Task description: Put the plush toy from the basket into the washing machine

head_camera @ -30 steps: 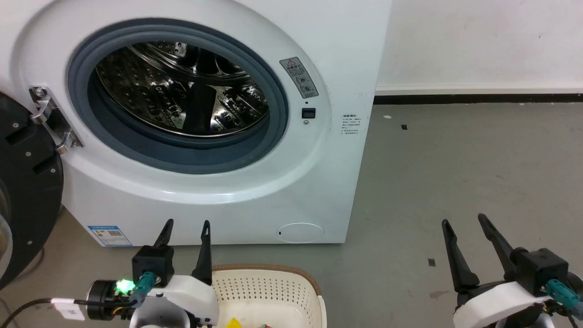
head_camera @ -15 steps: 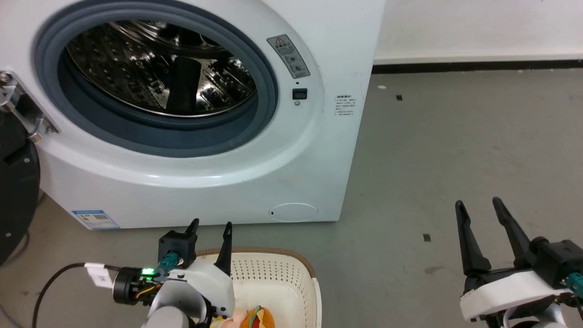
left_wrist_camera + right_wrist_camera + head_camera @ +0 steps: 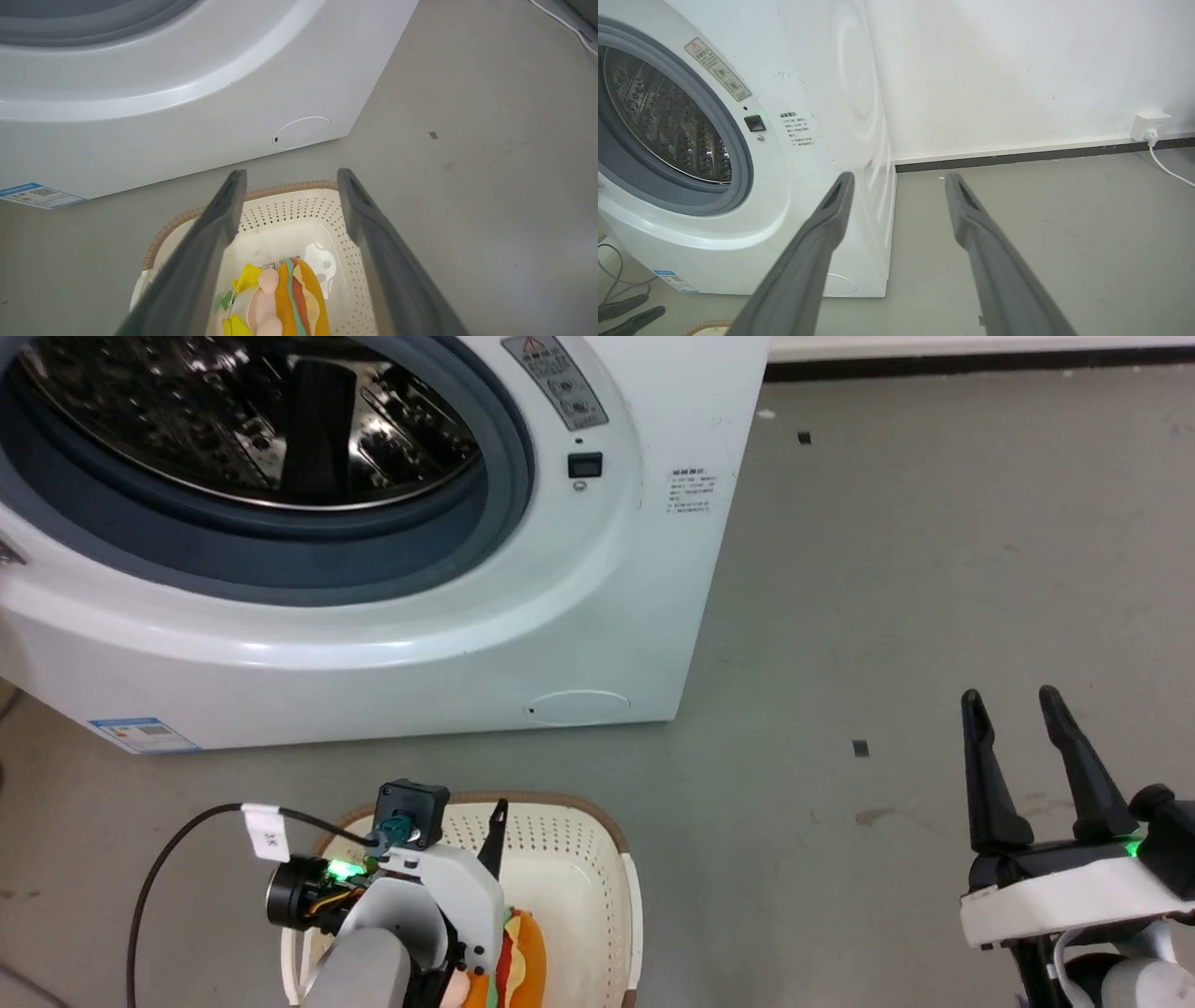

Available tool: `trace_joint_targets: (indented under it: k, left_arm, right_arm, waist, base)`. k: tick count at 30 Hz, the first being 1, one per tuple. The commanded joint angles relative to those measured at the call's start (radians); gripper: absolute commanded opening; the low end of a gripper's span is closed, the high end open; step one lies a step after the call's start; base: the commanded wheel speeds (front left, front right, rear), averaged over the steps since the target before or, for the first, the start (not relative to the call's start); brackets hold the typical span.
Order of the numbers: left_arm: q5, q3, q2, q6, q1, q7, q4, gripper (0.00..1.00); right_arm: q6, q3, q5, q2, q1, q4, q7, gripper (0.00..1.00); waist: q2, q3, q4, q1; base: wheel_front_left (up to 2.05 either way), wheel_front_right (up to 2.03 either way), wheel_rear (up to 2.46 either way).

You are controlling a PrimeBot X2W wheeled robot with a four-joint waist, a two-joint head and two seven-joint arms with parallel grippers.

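Left gripper (image 3: 290,172) spread, empty, above basket (image 3: 299,211), plush toy (image 3: 289,298) plain in wrist view, right gripper (image 3: 1009,695) spread, empty, above bare floor

The grey floor (image 3: 887,569) bears the washing machine (image 3: 373,663) and, near its front, the basket (image 3: 569,845).

Left arm (image 3: 425,905): lower left of head view, wrist tipped fwd and down.
Left jaws: apart.
Right arm (image 3: 1064,896): lower right.
Right jaws: apart, pointing up head view.
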Motion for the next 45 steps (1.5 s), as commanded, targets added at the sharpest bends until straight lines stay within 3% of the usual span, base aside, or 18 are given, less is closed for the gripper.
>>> trace_joint_targets:
  k: [1, 45]
  left_arm:
    - [-0.005, -0.013, 0.007, -0.004, -0.028, 0.011, 0.027, 1.00]
    - [-0.067, -0.286, 0.094, -0.044, -0.363, 0.234, 0.482, 1.00]
  right_arm:
    - [0.000, -0.004, 0.016, 0.000, -0.025, -0.011, -0.010, 1.00]
    - [-0.001, -0.047, 0.209, 0.000, -0.191, -0.118, -0.102, 1.00]
  waist:
    - [0.0000, 0.025, -0.010, -0.0001]
    - [0.0000, 0.418, -0.072, -0.0001]
  base:
    - [0.00, 0.00, 0.00]
    - [0.00, 0.00, 0.00]
